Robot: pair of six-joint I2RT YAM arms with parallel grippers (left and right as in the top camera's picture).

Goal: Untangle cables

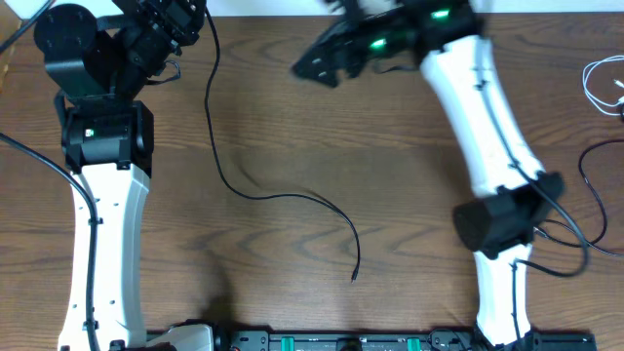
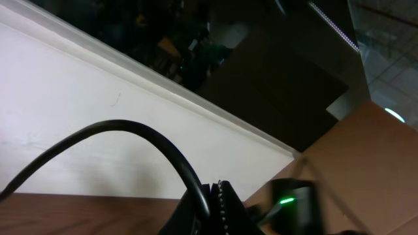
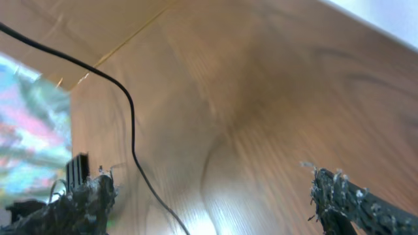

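Overhead: thin black cable (image 1: 292, 196) clamped by left gripper (image 2: 217, 201), tail pointed down-right; right gripper (image 3: 209, 199) spread wide; wood-grain tabletop (image 1: 292, 117).

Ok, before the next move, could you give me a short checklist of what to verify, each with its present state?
1. Left gripper shut on the black cable: ok.
2. Right gripper open, gripping nothing: ok.
3. Black cable free of loops on the table: ok, one open curve.
4. White cable apart from the black cable: ok.
5. White cable untangled: cannot tell, the picture's edge cuts it.
6. Right gripper's height over the black cable: cannot tell.
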